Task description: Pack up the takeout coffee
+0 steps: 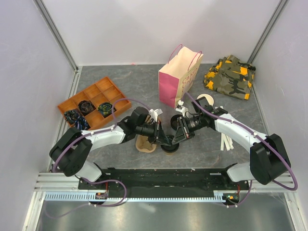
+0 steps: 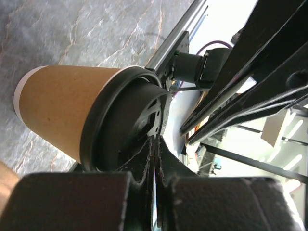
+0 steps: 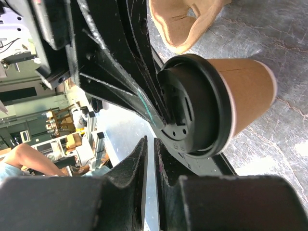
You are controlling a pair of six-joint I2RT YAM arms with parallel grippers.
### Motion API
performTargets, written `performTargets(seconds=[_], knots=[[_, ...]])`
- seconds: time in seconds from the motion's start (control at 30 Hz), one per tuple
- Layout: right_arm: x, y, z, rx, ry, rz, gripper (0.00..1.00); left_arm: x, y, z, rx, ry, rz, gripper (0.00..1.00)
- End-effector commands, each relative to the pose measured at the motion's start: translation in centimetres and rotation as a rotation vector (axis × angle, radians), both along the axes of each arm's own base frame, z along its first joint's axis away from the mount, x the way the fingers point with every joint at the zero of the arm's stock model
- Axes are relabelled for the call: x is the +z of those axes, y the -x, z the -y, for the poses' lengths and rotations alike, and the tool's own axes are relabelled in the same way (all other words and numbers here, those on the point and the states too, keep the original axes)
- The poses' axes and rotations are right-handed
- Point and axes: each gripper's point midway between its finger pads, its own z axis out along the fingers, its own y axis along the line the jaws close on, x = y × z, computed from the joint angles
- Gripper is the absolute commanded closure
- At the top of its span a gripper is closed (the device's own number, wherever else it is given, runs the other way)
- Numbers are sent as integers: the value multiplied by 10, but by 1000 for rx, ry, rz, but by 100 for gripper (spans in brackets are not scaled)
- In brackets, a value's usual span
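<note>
- Nearest to me, in the middle of the grey counter [image 1: 125, 86], the takeout coffee [image 1: 169, 146] stands upright with its black lid on top. Both arms reach in over it, one from each side.
- My left hand [image 2: 154, 144] comes at the cup from the left. Its fingers are drawn together to a hair-thin slit, and I see nothing clamped between them. The tips sit on the lid's top face, just inside the raised rim.
- My right hand [image 3: 150, 144] comes from the right. Its fingers are also nearly together, with only a narrow gap and nothing in it. The lid lies just beside the tips, at its rim, but I cannot tell whether they touch it.
- In both wrist views the cup's tan wall is bare, and neither hand is wrapped around it.
- Just left of the cup lies a tan cardboard piece [image 1: 144, 145], flat on the counter under my left arm.
- To the right, near my right forearm, lie a few white strips [image 1: 226, 142].
- Farther off on the left sits an orange divided tray [image 1: 77, 102], with dark coiled things in three compartments.
- Far centre stands a pink-and-cream paper bag [image 1: 169, 86], mouth up.
- In the far right corner lies a camouflage cloth [image 1: 230, 77].
</note>
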Motion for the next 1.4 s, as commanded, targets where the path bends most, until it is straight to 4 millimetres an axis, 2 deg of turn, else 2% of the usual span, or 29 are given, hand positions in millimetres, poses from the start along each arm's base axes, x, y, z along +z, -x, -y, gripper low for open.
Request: performTargets(seconds=[0.0,0.17,0.3,0.57,0.7,0.9,1.1,1.23,1.37], knots=[[2,0,1,5,-11,28,83,-17,-11,1,4,-93,58,98],[-12,-2,5,3,34,29,84,-18,-15,2,8,-116,72,98],[-27,-2,15,-8,75,15,85,-28,-14,-4,16,-162,72,98],[-52,-5,20,-60,114,-97,86,-36,-13,-4,3,-179,63,98],[-64,-5,27,-97,148,-146,89,-45,-10,-6,-13,-199,43,98],[-69,-6,33,-127,157,-167,90,-60,-1,-10,-18,-177,-6,98],[-64,-9,30,-127,130,-165,91,-86,13,-18,-35,-167,-113,98],[-40,-17,20,-102,47,-133,92,-102,12,-22,-44,-202,-139,98],[-11,-26,11,-101,-30,-93,94,-101,9,-18,-58,-193,-134,98]])
